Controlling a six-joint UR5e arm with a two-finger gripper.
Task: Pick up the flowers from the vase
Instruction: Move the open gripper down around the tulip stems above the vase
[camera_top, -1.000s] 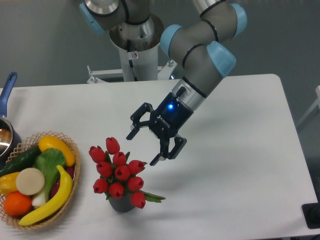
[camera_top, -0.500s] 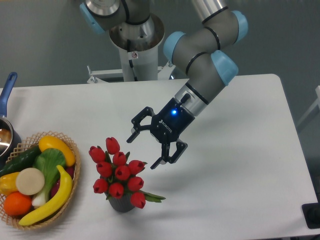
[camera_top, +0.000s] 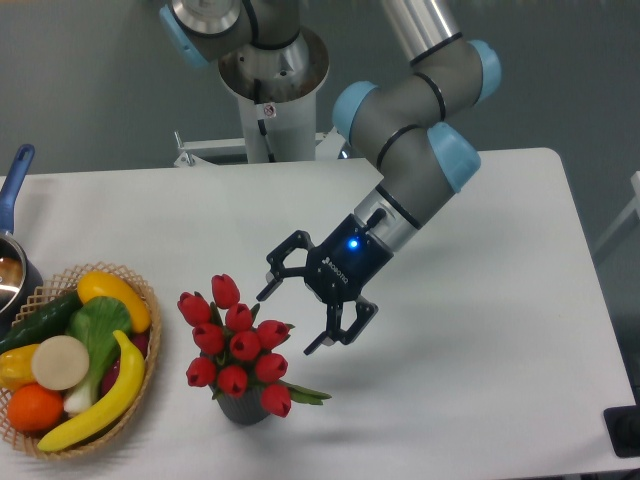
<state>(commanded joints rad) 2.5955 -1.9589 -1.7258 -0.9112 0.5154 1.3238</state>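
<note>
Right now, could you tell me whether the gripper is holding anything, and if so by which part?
Nothing is held. The gripper is open, up and to the right of the flowers, which sit in the vase.

A woven basket (camera_top: 140, 290) of fruit and vegetables, including a banana (camera_top: 100, 400) and an orange (camera_top: 35, 407), sits at the table's (camera_top: 480, 400) front left corner, with a blue-handled pot (camera_top: 12, 262) behind it at the left edge.

A white table (camera_top: 470, 330) is carrying a small dark vase (camera_top: 243, 408) near its front edge, standing upright. A woven basket (camera_top: 140, 345) of fruit and vegetables is sitting at the front left, beside the vase, while a blue-handled pot (camera_top: 12, 250) is resting at the left edge, partly out of frame.
</note>
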